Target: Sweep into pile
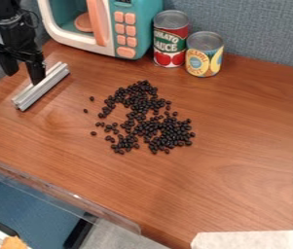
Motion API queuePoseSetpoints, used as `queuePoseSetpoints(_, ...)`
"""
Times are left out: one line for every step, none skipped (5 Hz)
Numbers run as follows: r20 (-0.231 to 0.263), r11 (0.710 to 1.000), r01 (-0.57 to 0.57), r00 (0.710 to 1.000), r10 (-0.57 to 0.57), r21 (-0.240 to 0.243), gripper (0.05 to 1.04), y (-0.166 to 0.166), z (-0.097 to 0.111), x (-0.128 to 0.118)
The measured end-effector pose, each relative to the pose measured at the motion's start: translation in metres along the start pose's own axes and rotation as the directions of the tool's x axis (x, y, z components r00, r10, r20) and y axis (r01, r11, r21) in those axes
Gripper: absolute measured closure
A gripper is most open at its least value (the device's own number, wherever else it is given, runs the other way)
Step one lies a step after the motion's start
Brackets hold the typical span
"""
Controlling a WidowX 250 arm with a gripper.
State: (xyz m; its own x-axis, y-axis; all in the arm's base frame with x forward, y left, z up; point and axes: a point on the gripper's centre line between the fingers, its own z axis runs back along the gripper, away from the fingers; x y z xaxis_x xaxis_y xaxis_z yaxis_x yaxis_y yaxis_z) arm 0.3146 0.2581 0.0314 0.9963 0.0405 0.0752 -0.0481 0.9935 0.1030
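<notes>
black robot gripper [25, 74], couldn't tell if closed, was upper left by grooved silver metal bar [43, 87], small black beans [168, 133] mid-frame.

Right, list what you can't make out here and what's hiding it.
All in the camera view:
- Dark beans: exact count; too small and overlapping.
- Silvery bar: partly behind the gripper, so the grip is unclear.
- Toy microwave: top, cut off by the top edge.
- Orange thing, lower left: cut off by the bottom edge.
</notes>
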Motion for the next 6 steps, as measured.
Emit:
queuePoseSetpoints(-0.036,1.0,-0.001,0.999,0.0,-0.031,0.083,-0.005,-0.017,-0.005)
queuePoseSetpoints(-0.039,0.998,-0.008,0.999,0.006,-0.059,0.083,-0.009,-0.02,-0.003)
queuePoseSetpoints(-0.035,0.998,0.001,0.999,-0.003,-0.06,0.083,-0.006,-0.02,0.002)
queuePoseSetpoints(-0.034,0.999,0.008,0.999,-0.009,-0.053,0.083,-0.004,-0.022,0.006)
queuePoseSetpoints(-0.042,0.997,0.033,0.998,-0.036,-0.063,0.083,-0.01,-0.027,0.01)
queuePoseSetpoints(-0.038,0.997,0.05,0.998,-0.052,-0.054,0.1,-0.013,-0.027,0.013)
